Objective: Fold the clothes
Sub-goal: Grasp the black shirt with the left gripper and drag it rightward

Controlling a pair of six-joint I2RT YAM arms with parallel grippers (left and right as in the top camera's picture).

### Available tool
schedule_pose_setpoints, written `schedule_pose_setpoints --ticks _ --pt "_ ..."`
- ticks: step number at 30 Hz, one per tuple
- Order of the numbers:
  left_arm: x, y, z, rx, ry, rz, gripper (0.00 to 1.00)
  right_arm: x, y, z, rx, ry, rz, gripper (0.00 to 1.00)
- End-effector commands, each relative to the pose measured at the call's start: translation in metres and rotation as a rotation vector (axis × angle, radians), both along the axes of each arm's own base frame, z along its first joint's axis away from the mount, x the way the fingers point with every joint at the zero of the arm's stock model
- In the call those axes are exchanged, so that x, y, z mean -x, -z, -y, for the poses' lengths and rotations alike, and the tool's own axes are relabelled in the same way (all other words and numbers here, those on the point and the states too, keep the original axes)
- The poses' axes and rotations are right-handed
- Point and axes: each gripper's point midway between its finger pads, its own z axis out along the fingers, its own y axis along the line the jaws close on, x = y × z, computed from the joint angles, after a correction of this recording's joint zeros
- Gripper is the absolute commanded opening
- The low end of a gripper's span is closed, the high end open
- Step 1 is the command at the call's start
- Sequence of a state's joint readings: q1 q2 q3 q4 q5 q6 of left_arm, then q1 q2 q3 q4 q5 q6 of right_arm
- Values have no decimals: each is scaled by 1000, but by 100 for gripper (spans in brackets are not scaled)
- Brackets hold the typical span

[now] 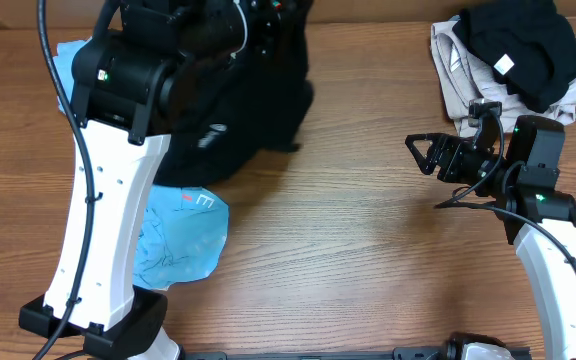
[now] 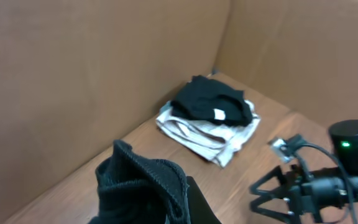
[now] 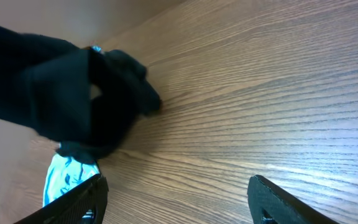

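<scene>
A black garment (image 1: 230,125) hangs from my left gripper (image 1: 268,25) at the back of the table, its lower part swinging above the wood. In the left wrist view the black fabric (image 2: 143,186) is bunched in the jaws. It also shows in the right wrist view (image 3: 79,93). My right gripper (image 1: 420,152) is open and empty, hovering over bare wood right of centre; its fingertips (image 3: 176,199) frame only the table. A stack of folded clothes (image 1: 508,55), black on beige, lies at the back right, also seen in the left wrist view (image 2: 210,121).
A light blue garment (image 1: 183,235) lies crumpled at the left front by the left arm's base, with more blue cloth (image 1: 68,55) behind the arm. Cardboard walls (image 2: 73,68) stand behind the table.
</scene>
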State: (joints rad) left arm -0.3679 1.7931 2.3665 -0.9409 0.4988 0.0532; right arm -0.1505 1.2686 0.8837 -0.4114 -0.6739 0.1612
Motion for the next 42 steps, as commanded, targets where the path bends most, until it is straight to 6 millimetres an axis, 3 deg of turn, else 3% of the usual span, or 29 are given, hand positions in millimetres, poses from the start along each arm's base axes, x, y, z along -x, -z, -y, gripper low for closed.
schedule_pose_setpoints --ticks 1,6,13,14,16,17,18,21,24,32,37,42 --pt "12 -3 28 42 90 -16 4 0 -26 7 -11 29 62 75" --pt "4 33 72 14 162 -79 4 12 -47 31 0 108 105 75" --pt "-8 106 137 -40 253 -180 5 34 -63 64 14 227 125 76" --pt "-10 117 143 -50 258 -198 21 35 -64 67 15 238 125 76" --pt "-15 134 147 -66 258 -225 93 37 -64 73 15 256 121 77" --pt "-17 139 147 -73 252 -237 100 37 -63 75 15 263 119 77" --pt "-19 143 143 -78 244 -248 100 37 -63 76 14 267 116 77" --pt "-26 144 126 -86 211 -275 100 37 -63 76 14 268 117 77" --pt "-32 142 93 -97 151 -319 100 37 -63 76 15 268 117 78" --pt "-42 167 -51 -233 -223 -550 100 37 -62 75 17 262 118 80" --pt "-29 183 -110 -255 -337 -707 100 37 -62 68 15 240 118 81" --pt "-2 193 -151 -357 -445 -807 100 37 -62 61 16 218 117 81"
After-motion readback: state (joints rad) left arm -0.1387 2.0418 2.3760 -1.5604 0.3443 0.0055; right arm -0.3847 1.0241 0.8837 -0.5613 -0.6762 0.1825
